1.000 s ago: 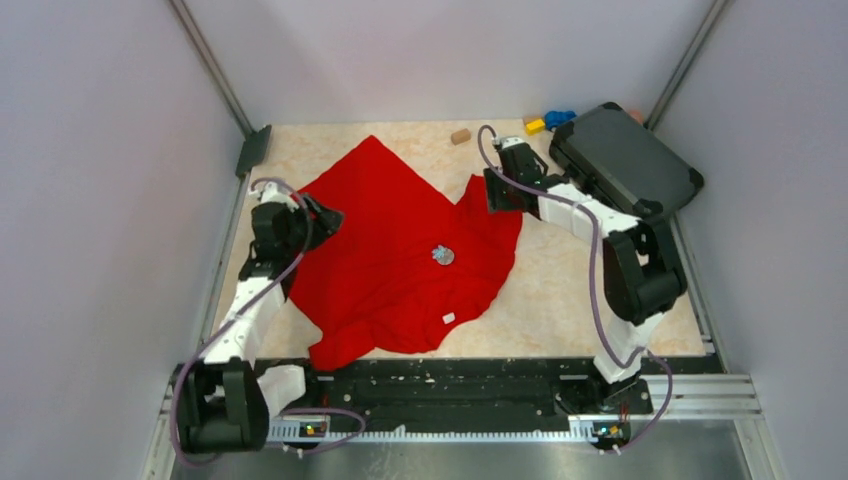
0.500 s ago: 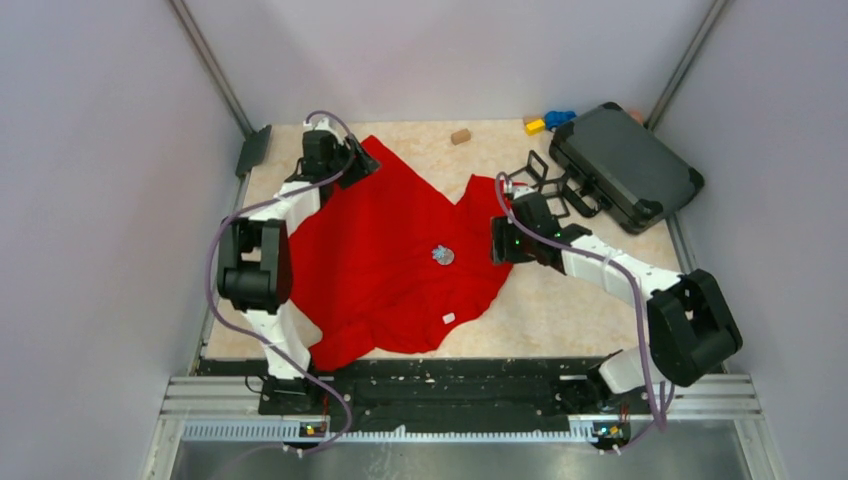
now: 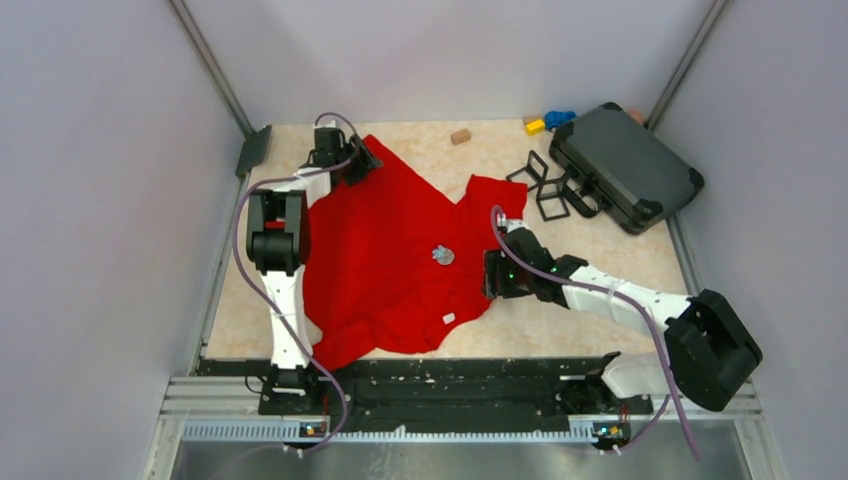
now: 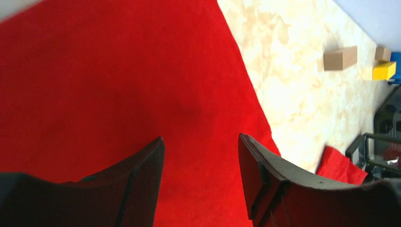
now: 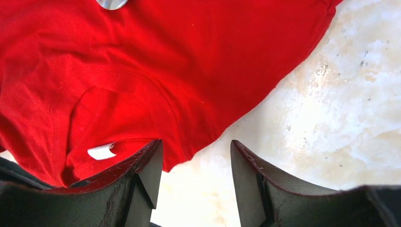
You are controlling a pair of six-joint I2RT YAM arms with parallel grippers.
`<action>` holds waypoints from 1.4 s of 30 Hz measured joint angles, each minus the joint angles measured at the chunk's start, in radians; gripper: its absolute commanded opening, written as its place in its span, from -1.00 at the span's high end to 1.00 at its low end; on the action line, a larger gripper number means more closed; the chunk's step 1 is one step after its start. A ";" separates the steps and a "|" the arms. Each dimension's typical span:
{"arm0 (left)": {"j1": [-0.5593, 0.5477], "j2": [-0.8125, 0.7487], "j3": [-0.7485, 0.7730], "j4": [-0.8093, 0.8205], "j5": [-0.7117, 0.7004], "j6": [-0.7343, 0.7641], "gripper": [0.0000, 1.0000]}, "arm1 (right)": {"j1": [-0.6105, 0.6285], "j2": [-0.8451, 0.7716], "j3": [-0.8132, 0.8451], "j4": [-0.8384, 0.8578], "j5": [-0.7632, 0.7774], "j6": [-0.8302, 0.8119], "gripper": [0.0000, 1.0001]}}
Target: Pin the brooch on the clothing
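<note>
The red clothing (image 3: pixel 390 250) lies spread on the table, with its white tag (image 3: pixel 448 318) near the front. A small silver brooch (image 3: pixel 443 255) rests on its middle. My left gripper (image 3: pixel 364 162) is open and empty over the garment's far corner; in the left wrist view its jaws (image 4: pixel 201 142) stand apart above plain red fabric (image 4: pixel 118 85). My right gripper (image 3: pixel 491 277) is open and empty at the garment's right hem. In the right wrist view the jaws (image 5: pixel 196 146) straddle the hem's edge (image 5: pixel 189 151), with the tag (image 5: pixel 101 151) to the left and the brooch (image 5: pixel 111 3) at the top edge.
A black case (image 3: pixel 625 165) sits at the back right with black wire frames (image 3: pixel 550 190) beside it. A tan block (image 3: pixel 460 136), a yellow block (image 3: pixel 535 126) and a blue object (image 3: pixel 560 118) lie along the back edge. A black plate (image 3: pixel 253 150) is at the back left corner.
My left gripper swung from the garment's left edge to its far corner. My right gripper moved from beside the case toward me to the right hem. The garment and brooch have not moved.
</note>
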 measured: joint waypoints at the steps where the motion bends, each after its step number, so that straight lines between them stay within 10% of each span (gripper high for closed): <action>1: 0.006 0.007 0.014 -0.003 0.003 -0.002 -0.25 | 0.003 0.001 -0.006 0.002 0.004 0.007 -0.11; 27: 0.083 0.161 0.220 -0.017 0.129 -0.095 -0.24 | 0.017 0.114 -0.066 0.110 0.022 0.108 0.93; 37: 0.104 0.199 0.278 -0.028 0.162 -0.124 -0.29 | 0.018 0.082 -0.087 0.094 0.040 0.140 0.92; 42: 0.103 0.204 0.306 -0.039 0.172 -0.101 -0.78 | 0.018 0.073 -0.088 0.074 0.047 0.125 0.31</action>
